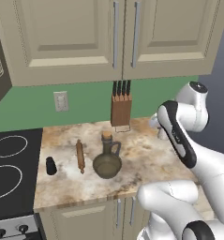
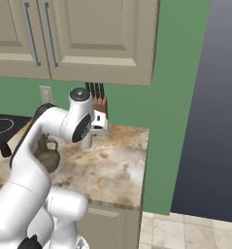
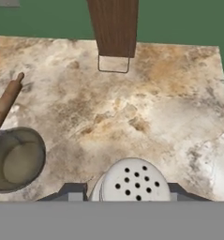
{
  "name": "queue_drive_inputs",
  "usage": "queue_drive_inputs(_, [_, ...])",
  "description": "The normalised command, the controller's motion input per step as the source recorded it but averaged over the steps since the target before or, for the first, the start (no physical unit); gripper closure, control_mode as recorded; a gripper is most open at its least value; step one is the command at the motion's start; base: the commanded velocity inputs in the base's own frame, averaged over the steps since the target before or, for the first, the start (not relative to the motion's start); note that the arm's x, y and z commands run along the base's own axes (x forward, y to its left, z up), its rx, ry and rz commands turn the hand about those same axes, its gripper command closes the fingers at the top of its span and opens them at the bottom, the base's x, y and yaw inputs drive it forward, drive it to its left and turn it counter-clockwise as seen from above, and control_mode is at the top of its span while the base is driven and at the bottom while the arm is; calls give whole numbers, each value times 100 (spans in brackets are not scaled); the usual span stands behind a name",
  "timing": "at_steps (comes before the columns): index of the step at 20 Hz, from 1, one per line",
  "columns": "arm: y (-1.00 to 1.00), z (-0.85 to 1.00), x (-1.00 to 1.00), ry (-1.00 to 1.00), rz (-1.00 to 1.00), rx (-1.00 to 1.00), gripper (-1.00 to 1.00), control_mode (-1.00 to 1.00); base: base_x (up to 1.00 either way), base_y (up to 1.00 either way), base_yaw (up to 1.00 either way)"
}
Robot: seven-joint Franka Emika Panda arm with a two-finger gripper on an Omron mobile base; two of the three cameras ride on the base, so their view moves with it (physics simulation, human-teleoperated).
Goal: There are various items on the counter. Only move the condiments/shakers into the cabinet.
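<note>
With the gripper point(image 3: 132, 197) clenched around the pale grey shaker point(image 3: 134, 180) near the worktop's point(image 3: 146, 108) right edge, nothing was shelved: black shaker point(image 1: 51, 166) and jug point(image 1: 107, 159) remained near its front-left.

This is a home kitchen, rendered rather than real. A marbled stone worktop point(image 1: 146, 154) with beige cupboard fronts below runs along a green wall. Directly above the worktop hang beige panelled wall cupboards point(image 1: 76, 37) with silver bar handles. At the worktop's left end sits a black stovetop point(image 1: 10, 164) with ring burners. On the worktop stand a wooden knife block point(image 1: 121, 110), a rolling pin point(image 1: 80, 156) and a corked jug point(image 1: 107, 158). A wall socket point(image 1: 61, 101) sits on the wall above the worktop.
</note>
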Motion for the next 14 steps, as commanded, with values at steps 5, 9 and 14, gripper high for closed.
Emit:
queue_drive_inputs(5, [13,0,-7,0,0,0,100,100,-58,6,-1])
queue_drive_inputs(9, [0,0,0,0,0,0,100,100,-100,0,-7])
queue_drive_inputs(14, [0,0,0,0,0,0,100,100,-99,28,-3])
